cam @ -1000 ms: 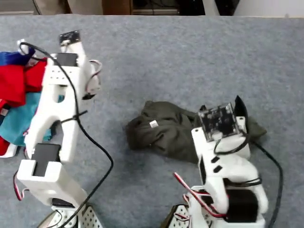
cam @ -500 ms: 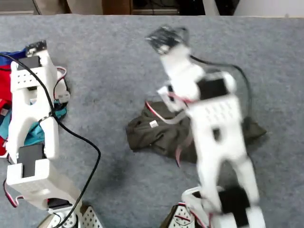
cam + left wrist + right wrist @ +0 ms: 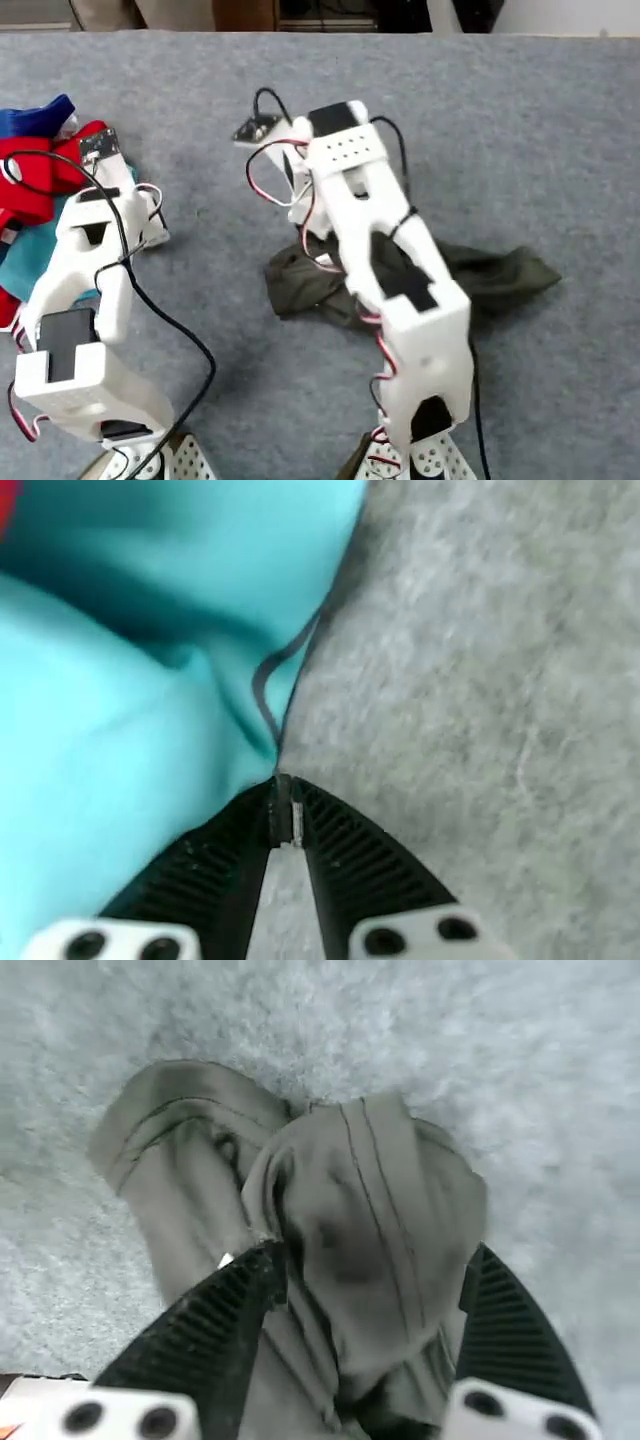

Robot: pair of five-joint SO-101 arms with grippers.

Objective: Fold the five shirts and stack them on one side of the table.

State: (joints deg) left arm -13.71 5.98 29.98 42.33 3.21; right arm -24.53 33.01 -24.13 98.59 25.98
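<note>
Grey felt tabletop (image 3: 520,120) is carrying everything, with two white arms standing at its near edge. Olive shirt (image 3: 300,285) is lying crumpled near the middle of the tabletop, one end trailing out toward the right side. Right arm (image 3: 390,270) is stretching over it, covering the shirt's middle in the high view. Right end effector (image 3: 375,1260) is released, jaws spread wide. A bunched fold of the olive shirt (image 3: 360,1190) is sitting between the two jaws and spilling out past the tips onto the felt. Cannot tell whether either finger is touching the cloth.

Pile of unfolded shirts is sitting at the left edge of the tabletop: blue shirt (image 3: 35,115) farthest back, red shirt (image 3: 30,185) in the middle, teal shirt (image 3: 25,265) nearest. Left arm (image 3: 80,270) is leaning over the pile's inner edge. Left end effector (image 3: 283,805) is clenched, tips meeting right at the hem of the teal shirt (image 3: 130,680), where cloth is giving way to bare felt. Cannot tell whether any cloth is caught between the tips.
</note>
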